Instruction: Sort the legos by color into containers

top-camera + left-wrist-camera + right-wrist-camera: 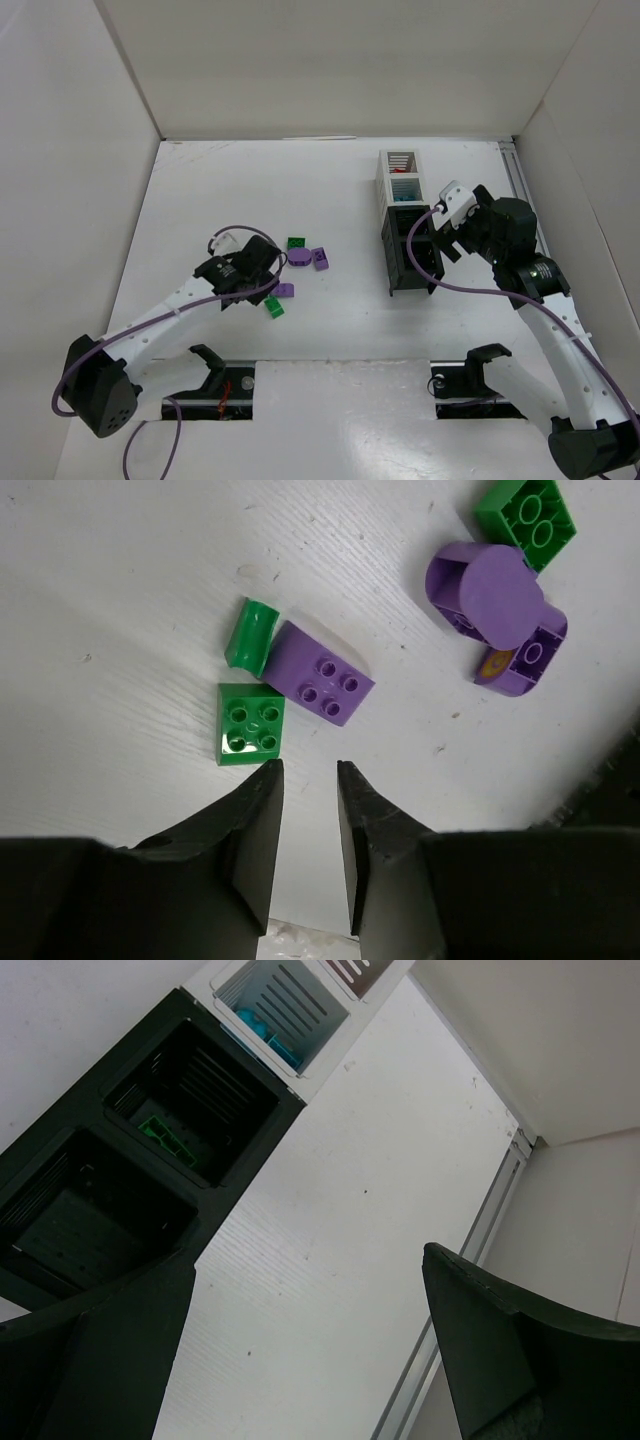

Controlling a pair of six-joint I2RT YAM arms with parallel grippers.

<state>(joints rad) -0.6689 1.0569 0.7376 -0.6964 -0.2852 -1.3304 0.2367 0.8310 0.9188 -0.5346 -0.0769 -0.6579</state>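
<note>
Legos (322, 673) look light, stiff and slick-sided, probably best pinched across flat opposite walls. Purple and green bricks, studs up, lie loose on the bench (330, 330) just beyond the left jaws, which are drawn nearly together on nothing. Right jaws gape wide, empty, beside the containers (388, 250).

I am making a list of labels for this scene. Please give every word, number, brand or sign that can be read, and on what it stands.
No text can be read in any view.
An orange mark on one purple brick: too small and blurred to read.
No label shows on the containers.
</note>
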